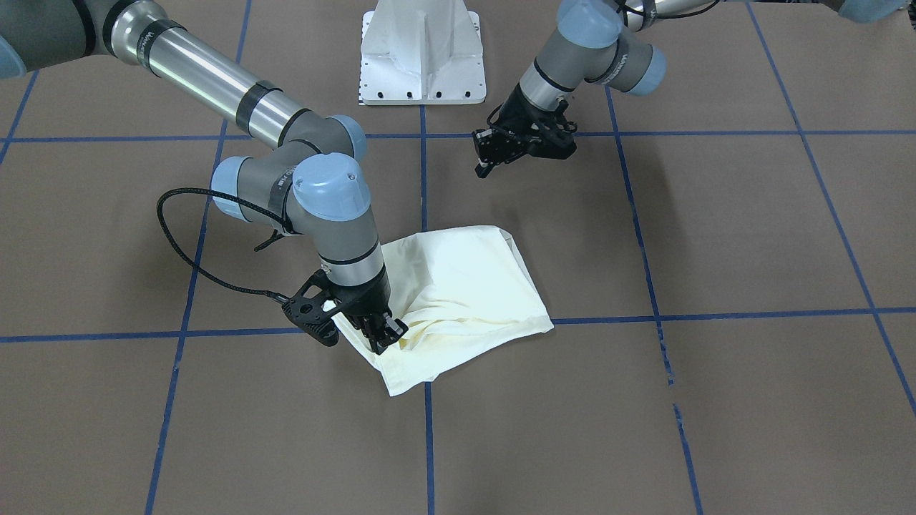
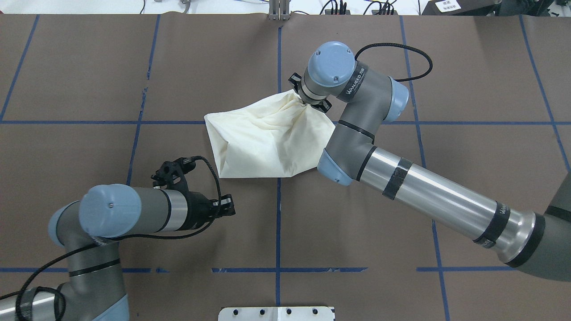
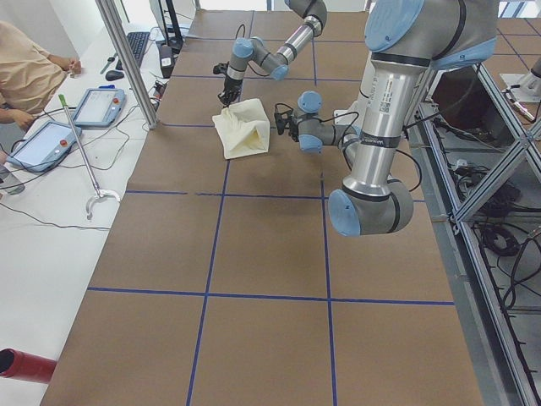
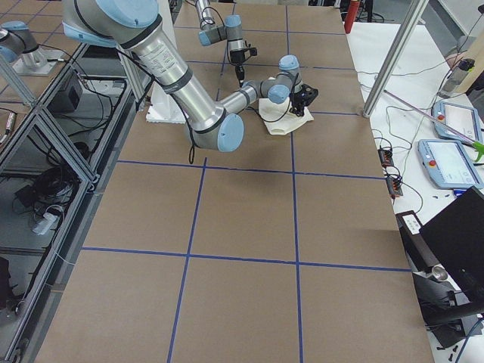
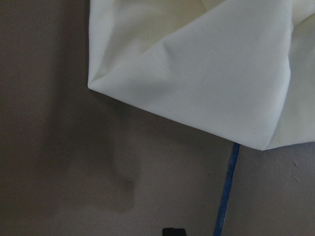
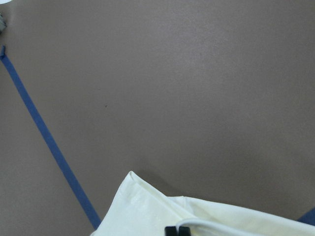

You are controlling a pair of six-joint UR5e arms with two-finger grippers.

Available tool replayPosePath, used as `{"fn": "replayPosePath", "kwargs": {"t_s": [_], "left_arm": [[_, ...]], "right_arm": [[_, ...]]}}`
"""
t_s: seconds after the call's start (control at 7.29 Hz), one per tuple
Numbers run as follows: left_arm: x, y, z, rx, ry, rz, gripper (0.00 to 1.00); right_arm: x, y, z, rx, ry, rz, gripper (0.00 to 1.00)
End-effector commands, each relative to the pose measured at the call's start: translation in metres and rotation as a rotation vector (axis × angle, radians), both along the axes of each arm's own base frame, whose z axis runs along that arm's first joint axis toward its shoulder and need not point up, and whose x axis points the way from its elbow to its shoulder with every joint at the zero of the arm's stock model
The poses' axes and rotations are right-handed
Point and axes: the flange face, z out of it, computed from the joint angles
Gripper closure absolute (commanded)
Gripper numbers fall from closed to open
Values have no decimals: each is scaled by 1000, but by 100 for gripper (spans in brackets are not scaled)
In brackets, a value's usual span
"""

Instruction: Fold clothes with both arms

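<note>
The cream shirt [image 1: 465, 286] lies bunched and partly folded near the table's middle, and it also shows in the overhead view [image 2: 263, 138]. No print shows. My right gripper [image 1: 383, 335] is shut on a corner of the shirt on the side away from the robot's base; from overhead [image 2: 307, 101] the cloth gathers into creases there. The right wrist view shows the shut fingertips [image 6: 171, 230] pinching a hem of the shirt [image 6: 147, 211]. My left gripper [image 1: 492, 154] hovers empty beside the shirt's other edge [image 2: 226, 207], apart from it, and looks shut. The left wrist view shows a shirt corner [image 5: 206, 73].
The white pedestal base [image 1: 422, 64] stands at the robot's side of the table. Blue tape lines [image 2: 278, 209] grid the brown table cover. An operator [image 3: 25, 68] and tablets [image 3: 46, 139] sit on a side bench beyond the table's far edge.
</note>
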Motion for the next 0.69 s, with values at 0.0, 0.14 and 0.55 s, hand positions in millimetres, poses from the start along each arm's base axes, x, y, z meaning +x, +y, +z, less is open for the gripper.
{"fn": "replayPosePath", "kwargs": {"t_s": [0.0, 0.14, 0.55], "left_arm": [[-16, -37, 19, -7, -43, -98, 100], [-2, -55, 15, 5, -54, -157, 100], [7, -103, 6, 4, -61, -218, 100]], "right_arm": [[0, 0, 1, 0, 2, 1, 100], [0, 0, 1, 0, 2, 1, 100], [1, -1, 1, 0, 2, 3, 100]]}}
